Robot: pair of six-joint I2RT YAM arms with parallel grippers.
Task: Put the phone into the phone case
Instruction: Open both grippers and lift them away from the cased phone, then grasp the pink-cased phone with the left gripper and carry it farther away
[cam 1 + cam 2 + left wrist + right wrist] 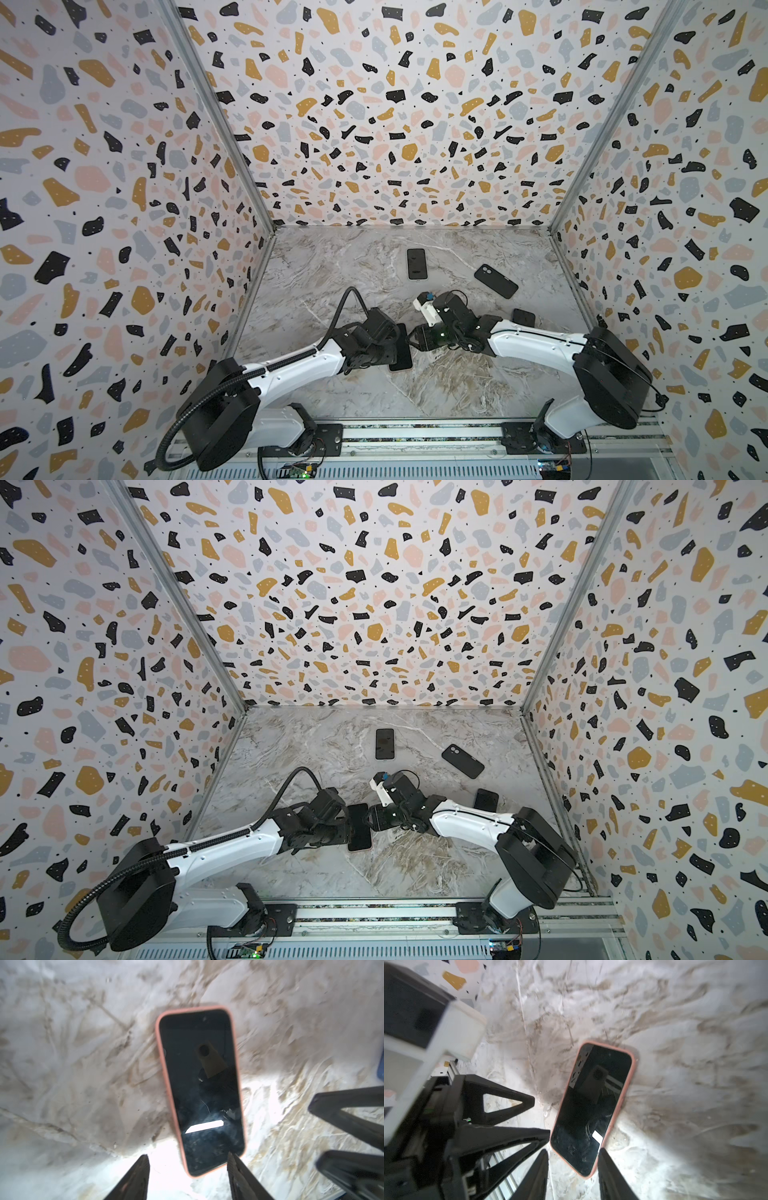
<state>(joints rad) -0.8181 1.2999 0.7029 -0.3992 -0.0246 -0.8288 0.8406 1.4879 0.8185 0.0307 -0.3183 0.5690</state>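
A phone (199,1084) with a dark screen lies face up on the marble table, seated in a salmon-pink phone case (164,1076). It shows in both top views, between the two arms (402,357) (360,833). My left gripper (188,1155) hovers open over one end of it, fingers clear of its sides. From the opposite side, my right gripper (573,1150) is also open, its fingers well above the phone (593,1105), neither pressing on it. Both grippers (397,340) (412,338) meet nearly tip to tip over the phone.
A bare dark phone (417,264) lies at the back middle. A black case (496,281) lies face down at the back right. Another dark slab (523,318) sits partly hidden behind the right arm. Patterned walls enclose the table (353,399) on three sides.
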